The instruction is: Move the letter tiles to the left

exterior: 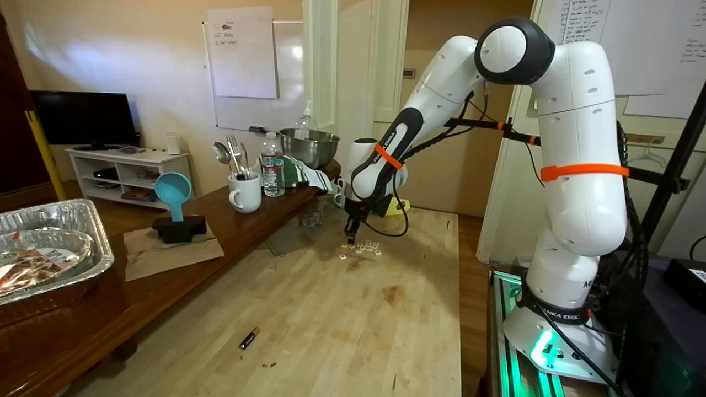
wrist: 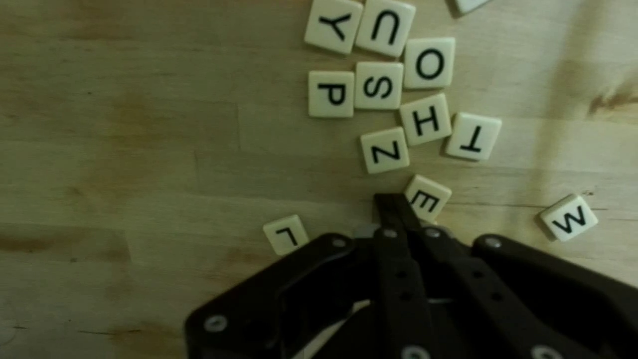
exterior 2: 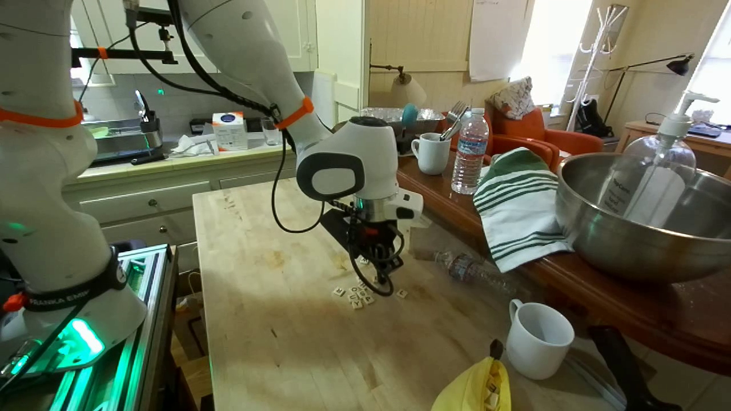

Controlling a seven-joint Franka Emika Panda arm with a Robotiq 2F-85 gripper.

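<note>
The letter tiles are small cream squares with black letters, loosely grouped on the wooden table. They show in both exterior views [exterior: 368,246] [exterior 2: 357,297] and in the wrist view, where the S tile [wrist: 379,86] is in the main cluster. The E tile [wrist: 427,198] lies beside my fingertips, on their right in that view, touching or nearly so. The L tile [wrist: 286,235] and the W tile [wrist: 568,218] lie apart. My gripper [wrist: 391,199] is shut with its fingertips together and nothing seen between them. It points down low at the tiles [exterior: 351,240].
A battery [exterior: 249,338] lies on the table [exterior: 342,342]. A yellow pouch [exterior 2: 474,388], a white mug [exterior 2: 539,339] and a clear bottle [exterior 2: 471,269] lying down are on the table's far part. A raised brown counter [exterior: 242,242] runs along one side, bearing a steel bowl [exterior 2: 639,245].
</note>
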